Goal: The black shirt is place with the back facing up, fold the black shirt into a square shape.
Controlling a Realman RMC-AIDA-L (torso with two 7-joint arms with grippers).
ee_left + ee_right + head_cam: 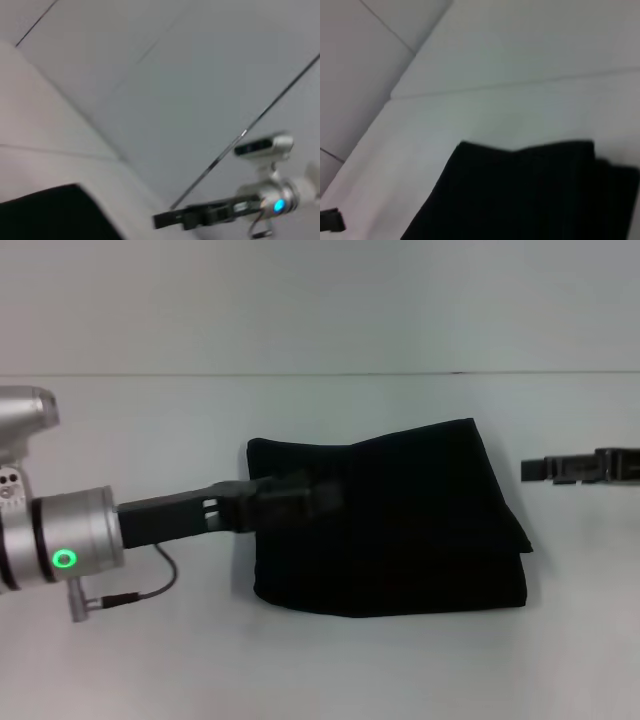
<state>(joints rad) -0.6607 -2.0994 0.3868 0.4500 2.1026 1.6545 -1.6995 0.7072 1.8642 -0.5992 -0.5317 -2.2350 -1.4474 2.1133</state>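
Basically, we saw the left gripper (pixel 320 495) reaching in from the left over the black shirt (pixel 400 540); we couldn't tell its finger state. The shirt lay mid-table (pixel 150 660), already folded into a rough square, its right edge uneven. Far right, the right gripper (pixel 535 470) hung clear, state unclear. Nothing blocked.

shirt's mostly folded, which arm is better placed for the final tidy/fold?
Left, probably. The left gripper is already over the black shirt, near its left edge. The right gripper hangs off to the shirt's right, clear of the cloth, and would have to travel in first.
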